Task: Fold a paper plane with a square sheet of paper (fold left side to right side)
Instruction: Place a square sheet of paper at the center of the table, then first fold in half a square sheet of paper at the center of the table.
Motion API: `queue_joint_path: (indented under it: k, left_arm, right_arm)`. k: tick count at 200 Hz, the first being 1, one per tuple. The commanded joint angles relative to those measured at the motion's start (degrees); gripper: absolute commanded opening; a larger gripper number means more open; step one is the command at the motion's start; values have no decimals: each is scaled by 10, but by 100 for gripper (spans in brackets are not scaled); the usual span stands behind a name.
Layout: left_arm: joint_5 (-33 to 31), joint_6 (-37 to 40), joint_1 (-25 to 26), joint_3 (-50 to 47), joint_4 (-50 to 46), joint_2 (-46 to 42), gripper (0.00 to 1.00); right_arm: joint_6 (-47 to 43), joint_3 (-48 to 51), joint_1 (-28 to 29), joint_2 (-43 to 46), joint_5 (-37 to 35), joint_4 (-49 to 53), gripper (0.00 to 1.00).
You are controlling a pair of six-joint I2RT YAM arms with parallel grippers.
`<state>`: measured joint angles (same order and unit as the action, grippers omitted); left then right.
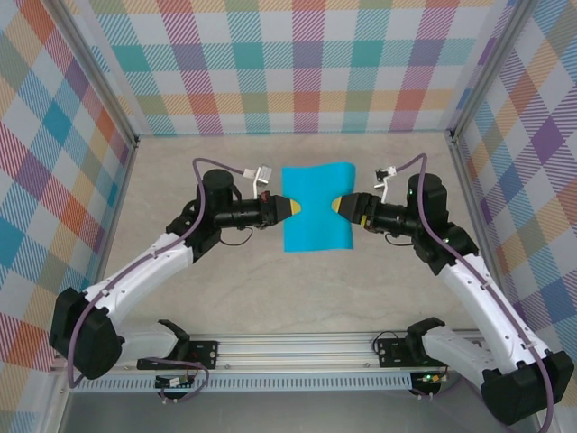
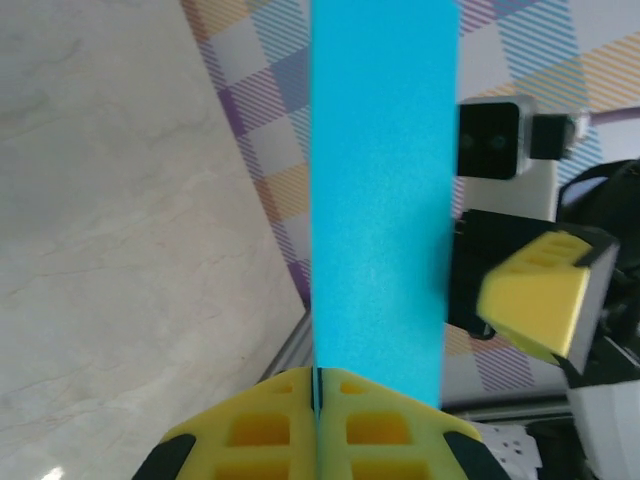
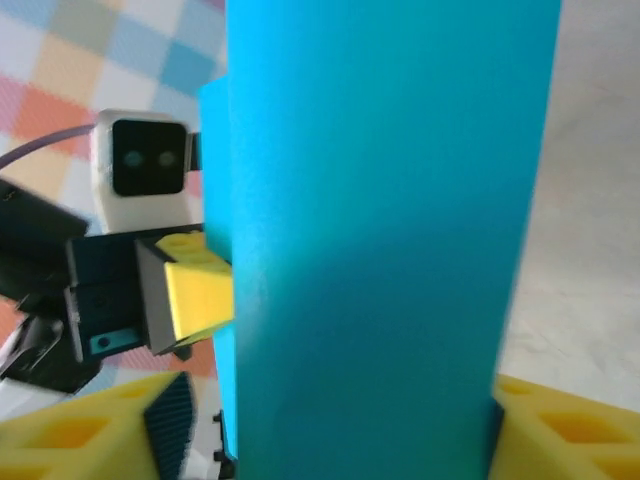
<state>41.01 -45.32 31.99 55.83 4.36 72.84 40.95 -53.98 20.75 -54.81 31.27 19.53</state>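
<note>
My left pincer (image 1: 290, 207) is clamped tight on the square sheet of paper (image 1: 315, 206). In my left wrist view its two yellow fingers (image 2: 260, 430) meet with only the thin teal edge between them. The sheet runs straight up from that pinch as a tall strip. From above, this grip sits about halfway along the sheet's left edge. The paper is about as wide there as at its far and near ends.

My right pincer (image 1: 341, 205) faces the left one from the opposite edge, at the same level across the sheet. Its jaws stand well apart. In my right wrist view one yellow pad (image 3: 60, 435) shows at the lower left and the other (image 3: 570, 420) at the lower right, with the teal sheet rising between them. I cannot tell whether either pad touches the paper, and I see no grip there.

The sheet sits over the middle of the pale table (image 1: 207, 153), between my two pincers and well clear of the plaid walls (image 1: 270, 63). Its ends hang above the table.
</note>
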Motion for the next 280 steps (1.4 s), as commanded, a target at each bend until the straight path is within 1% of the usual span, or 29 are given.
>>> queue_joint_path:
  k: [1,11,22,39,53,62,89,99,105,111,141,149,159,180,207,228,239,263,280]
  left_arm:
    - [-19,63,-30,24,-85,46,0]
    - [-15,89,-41,35,-106,74,0]
    - [-19,122,-51,52,-135,107,0]
    - [-29,171,-63,81,-173,165,0]
    - [-28,198,-75,105,-191,222,0]
    - [-28,202,-82,117,-198,257,0]
    - [-39,219,-106,136,-198,337,0]
    - [-42,227,-113,144,-198,354,0]
    - [-47,236,-116,151,-220,361,0]
    - [-47,244,-117,158,-226,369,0]
    - [-29,275,-126,196,-254,407,0]
    - [-27,278,-127,202,-259,414,0]
    - [-32,279,-127,201,-263,418,0]
    - [-38,277,-127,192,-261,413,0]
    - [-39,271,-127,180,-257,401,0]
    - [-35,266,-127,179,-256,394,0]
    - [-33,264,-127,178,-254,389,5]
    - [-6,245,-125,166,-225,375,32]
    - [14,227,-120,159,-207,365,39]
  right_arm:
    - [-78,-14,3,-6,-124,126,89]
    - [-87,-11,3,-14,-160,150,94]
    - [-99,-3,3,-23,-184,165,99]
    - [-107,19,3,-37,-192,161,100]
    - [-106,42,3,-49,-184,138,100]
    - [-101,55,3,-60,-175,118,100]
    - [-91,88,3,-105,-122,36,99]
    - [-81,95,3,-125,-116,5,96]
    - [-76,100,3,-140,-110,-16,94]
    - [-67,102,3,-156,-105,-35,90]
    - [-22,81,7,-266,-83,-121,56]
    - [-11,69,7,-300,-80,-140,48]
    - [-1,54,7,-343,-75,-163,40]
    - [1,1,9,-431,-61,-169,32]
    - [-2,-44,14,-509,-61,-169,29]
    - [-10,-63,18,-537,-79,-143,28]
    - [-15,-66,19,-544,-89,-129,28]
    - [-28,-69,23,-555,-102,-103,28]
    - [-40,-73,24,-562,-111,-81,29]
